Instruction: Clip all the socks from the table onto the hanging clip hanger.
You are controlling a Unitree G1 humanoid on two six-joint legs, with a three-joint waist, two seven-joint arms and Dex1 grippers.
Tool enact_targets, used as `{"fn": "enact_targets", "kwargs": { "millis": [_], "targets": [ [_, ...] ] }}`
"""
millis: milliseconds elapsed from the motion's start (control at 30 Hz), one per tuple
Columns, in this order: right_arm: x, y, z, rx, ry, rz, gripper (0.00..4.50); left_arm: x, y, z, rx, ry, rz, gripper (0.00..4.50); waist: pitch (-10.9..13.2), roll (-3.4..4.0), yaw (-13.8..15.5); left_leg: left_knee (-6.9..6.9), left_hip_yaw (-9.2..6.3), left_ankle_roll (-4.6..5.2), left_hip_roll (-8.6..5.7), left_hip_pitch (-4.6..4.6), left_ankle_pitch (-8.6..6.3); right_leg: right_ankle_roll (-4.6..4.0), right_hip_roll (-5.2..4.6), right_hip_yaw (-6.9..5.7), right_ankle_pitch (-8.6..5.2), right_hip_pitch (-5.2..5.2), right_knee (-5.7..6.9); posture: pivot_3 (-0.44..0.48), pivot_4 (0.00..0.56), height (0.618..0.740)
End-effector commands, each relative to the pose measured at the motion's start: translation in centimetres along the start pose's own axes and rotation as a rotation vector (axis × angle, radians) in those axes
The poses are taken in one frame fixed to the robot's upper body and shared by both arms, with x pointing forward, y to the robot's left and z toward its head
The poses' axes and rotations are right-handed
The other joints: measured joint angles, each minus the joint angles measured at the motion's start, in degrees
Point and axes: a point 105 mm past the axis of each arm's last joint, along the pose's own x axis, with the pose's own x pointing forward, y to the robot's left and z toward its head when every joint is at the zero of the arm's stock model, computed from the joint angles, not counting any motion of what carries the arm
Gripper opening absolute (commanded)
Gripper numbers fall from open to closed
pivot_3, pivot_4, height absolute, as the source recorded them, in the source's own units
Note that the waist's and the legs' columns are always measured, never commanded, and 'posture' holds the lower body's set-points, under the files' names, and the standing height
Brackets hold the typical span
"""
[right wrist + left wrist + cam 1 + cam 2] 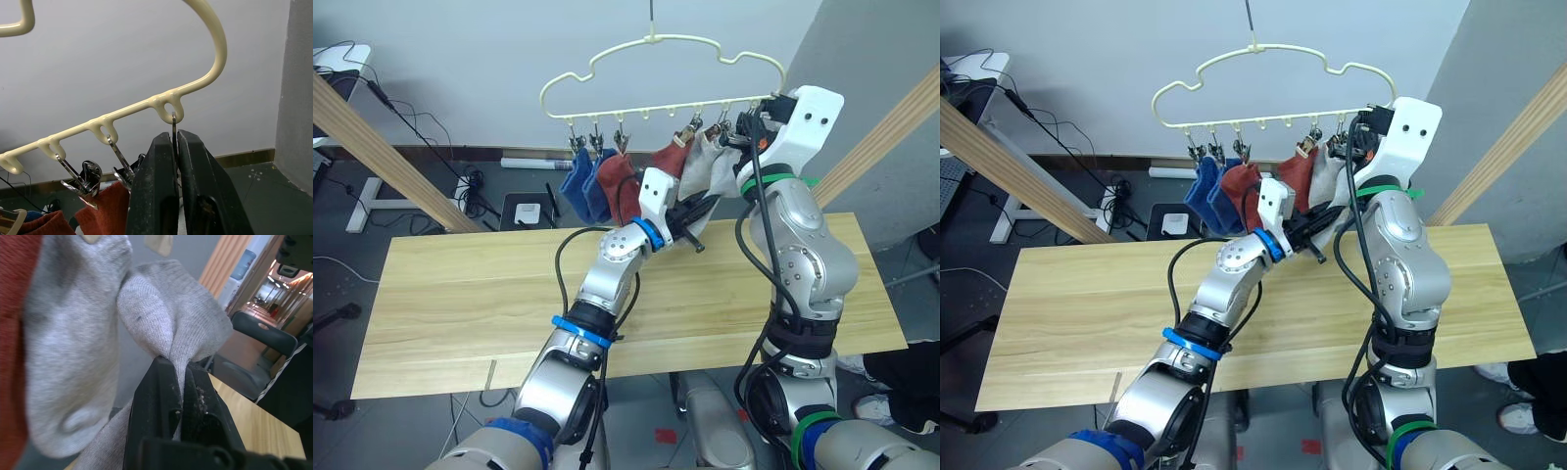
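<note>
On the clip hanger (661,73), from left to right, hang two blue socks (585,188), a red sock (619,186), another red sock (672,157) and a grey sock (710,166). The left gripper (178,396) is clenched on a second grey sock (181,323), held up beside the hanging one, above the table (450,294). The right gripper (174,152) is closed on the wire of the hanger's end clip (173,125).
</note>
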Motion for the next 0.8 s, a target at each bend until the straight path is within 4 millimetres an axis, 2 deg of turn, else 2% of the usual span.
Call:
{"fn": "enact_targets", "kwargs": {
  "millis": [33, 300, 500, 700, 800],
  "targets": [
    [-0.4, 0.3, 1.9, -0.015, -0.075, 0.005, 0.00, 0.1, -0.2, 1.3, -0.002, -0.056, -0.003, 0.01, 0.00, 0.00, 0.00, 0.00, 0.00, 0.00, 0.00, 0.00, 0.00, 0.00, 0.00, 0.00, 0.00, 0.00, 0.00, -0.242, 0.319, 0.740],
    [-0.4, 0.3, 2.2, -0.038, -0.094, 0.007, 0.00, -0.1, -0.3, 1.4, -0.090, -0.063, 0.004, 0.01, 0.00, 0.00, 0.00, 0.01, 0.00, 0.00, 0.00, 0.00, 0.00, 0.00, 0.00, 0.00, 0.00, 0.00, 0.01, -0.240, 0.319, 0.740],
    [-0.5, 0.3, 2.2, -0.041, -0.094, 0.005, 0.00, 0.1, -0.7, 2.2, -0.157, -0.093, -0.007, 0.01, 0.00, 0.00, 0.00, 0.01, -0.01, -0.01, 0.00, 0.00, 0.00, 0.00, 0.00, 0.00, 0.00, 0.00, 0.02, -0.240, 0.319, 0.740],
    [-0.5, 0.3, 2.3, -0.046, -0.097, 0.006, 0.00, 0.1, -0.3, 2.7, -0.204, -0.100, 0.031, 0.01, 0.00, 0.00, -0.01, 0.02, -0.01, -0.01, 0.00, 0.00, 0.00, -0.01, 0.00, 0.00, 0.00, 0.00, 0.03, -0.239, 0.319, 0.740],
    [-0.5, 0.4, 2.4, -0.049, -0.103, 0.006, 0.00, -0.1, -0.7, 2.3, -0.221, -0.084, 0.030, 0.01, 0.00, 0.00, -0.03, 0.04, -0.01, -0.01, 0.00, 0.00, 0.00, 0.00, 0.00, 0.00, 0.00, 0.00, 0.03, -0.237, 0.321, 0.740]
  ]
}}
